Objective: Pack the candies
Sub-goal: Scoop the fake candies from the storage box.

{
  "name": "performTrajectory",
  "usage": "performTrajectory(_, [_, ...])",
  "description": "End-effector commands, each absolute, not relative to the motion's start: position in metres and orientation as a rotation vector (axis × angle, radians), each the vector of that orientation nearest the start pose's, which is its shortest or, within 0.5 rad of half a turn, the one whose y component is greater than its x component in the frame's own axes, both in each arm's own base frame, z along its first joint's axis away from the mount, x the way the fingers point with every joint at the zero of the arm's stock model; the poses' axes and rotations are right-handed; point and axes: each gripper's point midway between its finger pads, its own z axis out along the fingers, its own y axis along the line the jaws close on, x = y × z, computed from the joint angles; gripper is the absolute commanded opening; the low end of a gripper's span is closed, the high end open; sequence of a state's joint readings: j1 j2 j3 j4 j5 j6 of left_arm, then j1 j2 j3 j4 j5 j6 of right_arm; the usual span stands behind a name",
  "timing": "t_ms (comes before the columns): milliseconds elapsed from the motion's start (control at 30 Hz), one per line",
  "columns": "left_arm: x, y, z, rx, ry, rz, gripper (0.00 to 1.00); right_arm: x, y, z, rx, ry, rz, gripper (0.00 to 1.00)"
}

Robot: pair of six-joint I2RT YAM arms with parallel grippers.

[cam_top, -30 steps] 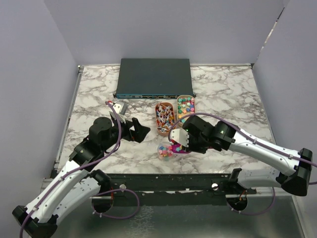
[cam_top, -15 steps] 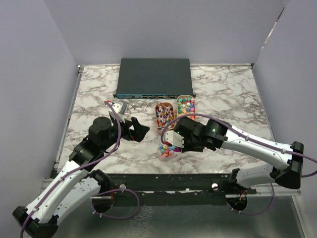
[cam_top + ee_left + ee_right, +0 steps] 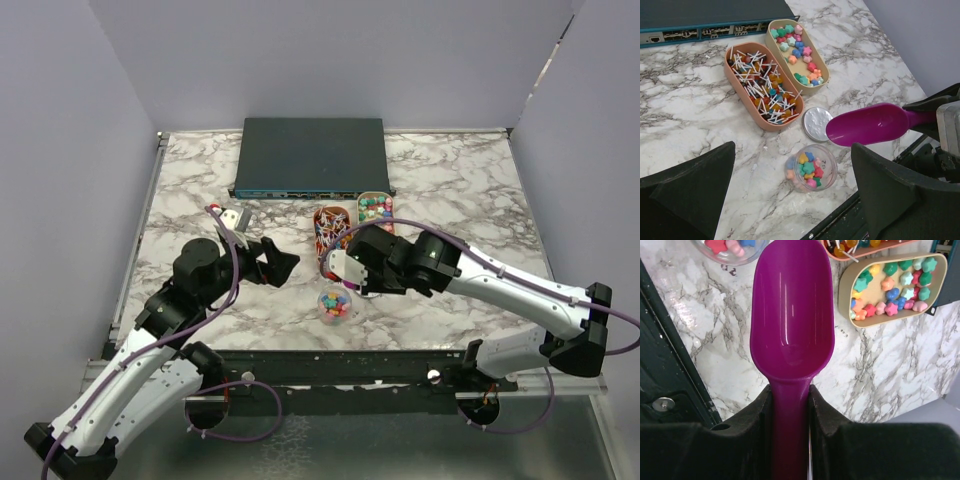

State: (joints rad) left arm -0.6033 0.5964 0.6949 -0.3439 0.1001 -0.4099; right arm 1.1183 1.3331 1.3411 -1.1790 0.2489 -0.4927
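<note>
Pastel candies (image 3: 797, 55), small hard-looking star shapes, should be light, loose and quick to roll. In my judgement they are better lifted with the purple scoop (image 3: 867, 124) than pinched one by one. Some part-fill the clear jar (image 3: 810, 167); the rest lie in the beige tray (image 3: 771, 47) well behind the jar. An orange tray (image 3: 737, 92) of what look like lollipops is also behind the jar, and a silver lid (image 3: 817, 123) lies just behind it. Clamped on the scoop's handle, the right gripper (image 3: 790, 400) hovers the empty bowl behind and right of the jar. Left of the jar, the left gripper (image 3: 278, 262) gapes wide, holding nothing.
</note>
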Motion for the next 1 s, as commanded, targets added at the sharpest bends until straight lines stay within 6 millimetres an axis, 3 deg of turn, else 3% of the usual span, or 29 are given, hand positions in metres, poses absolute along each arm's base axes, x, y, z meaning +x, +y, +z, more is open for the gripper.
performTrajectory(0, [0.202,-0.176,0.248,0.255,1.876,-0.779,0.99,0.181,0.208,0.210,-1.829,1.909,-0.228,0.01])
performTrajectory(133, [0.201,-0.176,0.250,0.253,1.869,-0.779,0.98,0.184,0.216,0.210,-1.804,1.913,-0.205,0.01])
performTrajectory(233, [0.201,-0.176,0.250,0.254,1.866,-0.782,0.98,0.188,0.218,0.207,-1.766,2.008,-0.204,0.01])
performTrajectory(567, [0.199,-0.171,0.257,0.240,1.840,-0.776,0.98,0.217,0.239,0.201,-1.357,2.386,-0.087,0.01])
performTrajectory(733, [0.197,-0.170,0.259,0.238,1.831,-0.779,0.99,0.215,0.252,0.186,-1.175,2.610,-0.025,0.01])
performTrajectory(967, [0.194,-0.170,0.263,0.241,1.811,-0.786,0.98,0.208,0.269,0.176,-1.032,2.784,0.091,0.01])
